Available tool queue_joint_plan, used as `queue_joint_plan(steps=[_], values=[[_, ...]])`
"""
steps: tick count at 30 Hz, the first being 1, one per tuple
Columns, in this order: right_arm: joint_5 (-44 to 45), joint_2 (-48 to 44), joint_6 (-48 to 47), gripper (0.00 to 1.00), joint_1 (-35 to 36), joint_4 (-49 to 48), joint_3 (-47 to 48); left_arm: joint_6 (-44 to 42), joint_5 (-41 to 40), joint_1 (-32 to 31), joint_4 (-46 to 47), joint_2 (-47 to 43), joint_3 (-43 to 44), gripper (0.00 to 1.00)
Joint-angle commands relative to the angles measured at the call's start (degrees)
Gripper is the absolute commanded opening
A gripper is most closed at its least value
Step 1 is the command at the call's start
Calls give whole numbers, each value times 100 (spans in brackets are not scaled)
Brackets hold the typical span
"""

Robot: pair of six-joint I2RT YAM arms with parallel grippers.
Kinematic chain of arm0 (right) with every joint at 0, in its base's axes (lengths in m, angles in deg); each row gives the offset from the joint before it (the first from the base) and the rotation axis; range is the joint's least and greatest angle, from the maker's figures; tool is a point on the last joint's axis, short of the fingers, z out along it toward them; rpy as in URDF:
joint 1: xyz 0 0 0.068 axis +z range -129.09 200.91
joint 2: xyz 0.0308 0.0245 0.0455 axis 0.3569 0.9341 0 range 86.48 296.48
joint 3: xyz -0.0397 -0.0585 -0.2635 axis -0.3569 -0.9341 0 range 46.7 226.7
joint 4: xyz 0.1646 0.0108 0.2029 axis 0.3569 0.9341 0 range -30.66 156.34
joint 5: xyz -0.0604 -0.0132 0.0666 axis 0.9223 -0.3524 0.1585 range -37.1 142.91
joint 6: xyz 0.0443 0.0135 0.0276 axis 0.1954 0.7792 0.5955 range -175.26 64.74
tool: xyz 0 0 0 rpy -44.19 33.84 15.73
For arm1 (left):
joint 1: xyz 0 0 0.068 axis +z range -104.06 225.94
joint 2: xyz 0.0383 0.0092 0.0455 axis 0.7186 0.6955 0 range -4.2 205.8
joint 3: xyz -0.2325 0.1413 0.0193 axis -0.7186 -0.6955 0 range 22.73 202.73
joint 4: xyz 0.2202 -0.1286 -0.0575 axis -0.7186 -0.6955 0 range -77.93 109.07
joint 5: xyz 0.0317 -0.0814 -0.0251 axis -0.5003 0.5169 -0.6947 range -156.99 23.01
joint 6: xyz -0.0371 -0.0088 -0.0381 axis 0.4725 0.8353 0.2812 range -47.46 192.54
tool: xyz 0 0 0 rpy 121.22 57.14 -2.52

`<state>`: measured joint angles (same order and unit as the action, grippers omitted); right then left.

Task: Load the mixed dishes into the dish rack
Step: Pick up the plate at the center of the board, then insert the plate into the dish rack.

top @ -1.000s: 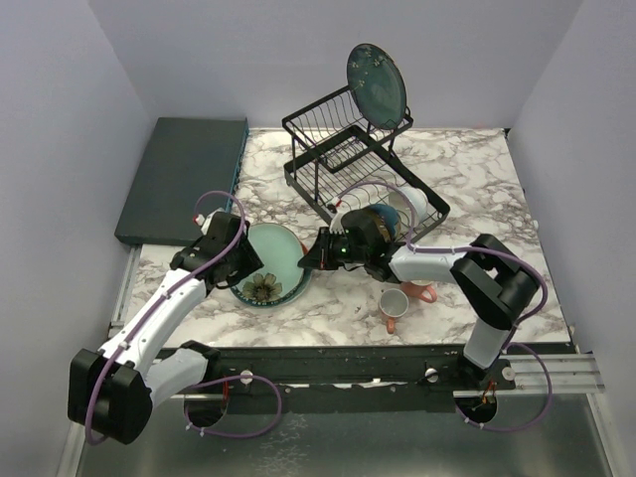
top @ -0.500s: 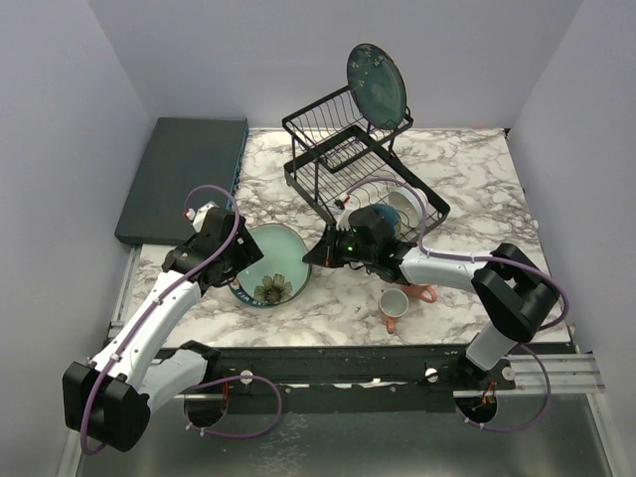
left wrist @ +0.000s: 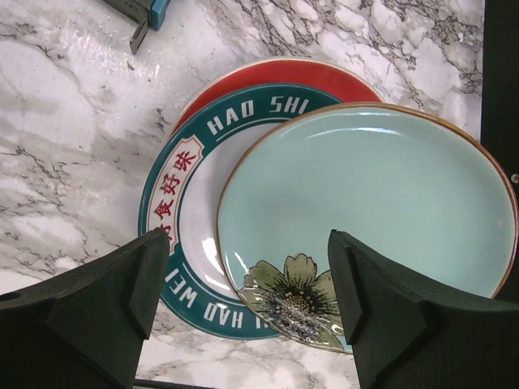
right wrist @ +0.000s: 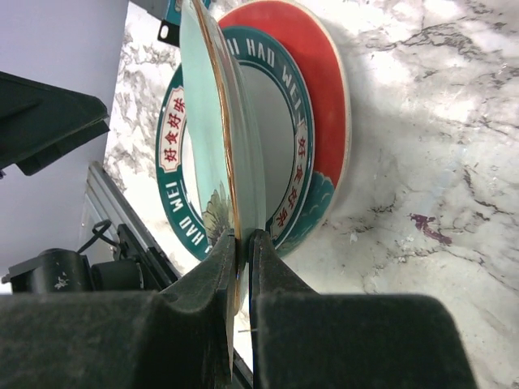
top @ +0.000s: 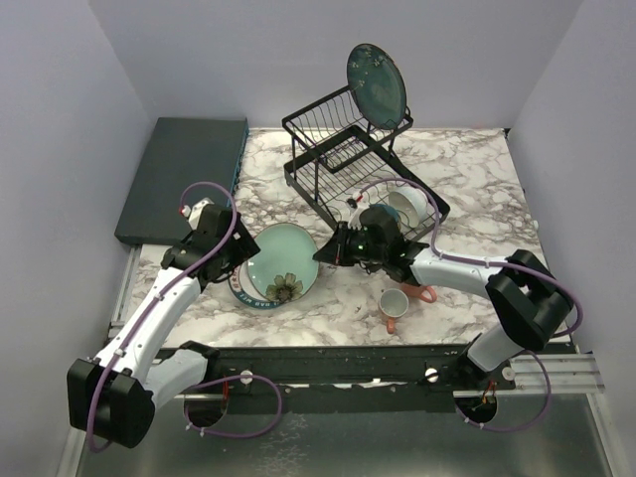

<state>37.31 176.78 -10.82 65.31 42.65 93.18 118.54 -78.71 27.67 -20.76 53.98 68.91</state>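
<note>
A pale green plate (top: pixel 284 260) with a flower print is tilted up over a red-and-teal plate (top: pixel 252 294) lying on the marble. My right gripper (top: pixel 328 254) is shut on the pale green plate's right rim; its wrist view shows the plate (right wrist: pixel 212 138) edge-on between the fingertips (right wrist: pixel 243 243), above the red-and-teal plate (right wrist: pixel 312 138). My left gripper (top: pixel 229 264) stands open at the plates' left side, holding nothing. Its fingers (left wrist: pixel 105 304) are clear of the pale green plate (left wrist: pixel 373 203) and the red-and-teal plate (left wrist: pixel 185 190). The black wire dish rack (top: pixel 343 159) stands behind.
A dark teal plate (top: pixel 376 83) leans on the rack's top basket. A white bowl (top: pixel 408 203) and a dark bowl sit in the rack's lower part. Two pink mugs (top: pixel 394 305) lie at the front right. A dark teal slab (top: pixel 184 174) lies at the back left.
My left gripper has opened, let go of the pale green plate and drawn back to the left. My right gripper has carried the plate's rim slightly to the right.
</note>
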Motion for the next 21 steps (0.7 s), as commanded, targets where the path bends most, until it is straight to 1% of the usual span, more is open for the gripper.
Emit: queue_joint_plan(steps=[1,12,21], values=[[-414,-388,159,0,-128,-305,42,-193,392,202,367,-43,-163,86],[-1097,-538,448,0,-443,-266,39,-35,1598,437,1183,144,-728,85],[-1553,-670,678,0,-807,-150,-55,133,1949,472,1673,272,-1097,85]])
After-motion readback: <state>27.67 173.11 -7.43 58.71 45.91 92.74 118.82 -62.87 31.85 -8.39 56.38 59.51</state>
